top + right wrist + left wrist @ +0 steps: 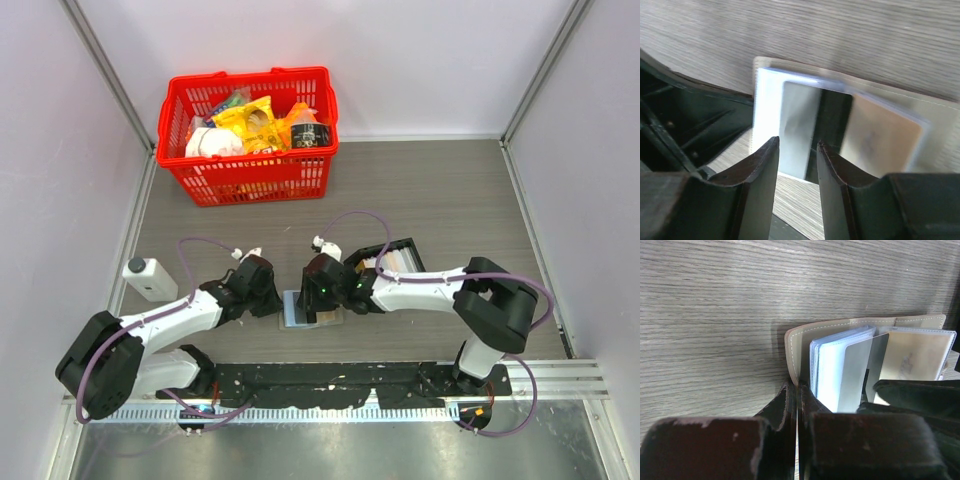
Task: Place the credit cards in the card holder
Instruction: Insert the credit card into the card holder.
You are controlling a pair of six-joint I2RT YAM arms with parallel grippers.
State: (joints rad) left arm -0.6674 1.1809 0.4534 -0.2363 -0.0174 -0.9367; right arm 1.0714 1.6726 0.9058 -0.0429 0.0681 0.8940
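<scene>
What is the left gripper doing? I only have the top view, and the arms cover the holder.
Observer: In the left wrist view, the left gripper is shut on the edge of the holder, on its beige cover.
Operator: And the right one?
Observer: The right gripper is open, with a grey card just beyond its jaws, over the holder.
Operator: Is any card already in?
Observer: A tan card sits in a pocket beside the grey one.

You see a card holder (796,347) of matt beige leather-like material with stitched edges, its sleeves (827,365) clear glossy plastic. The grey card (856,371) looks smooth with a satin sheen. The table (715,305) is matt wood-grain.
</scene>
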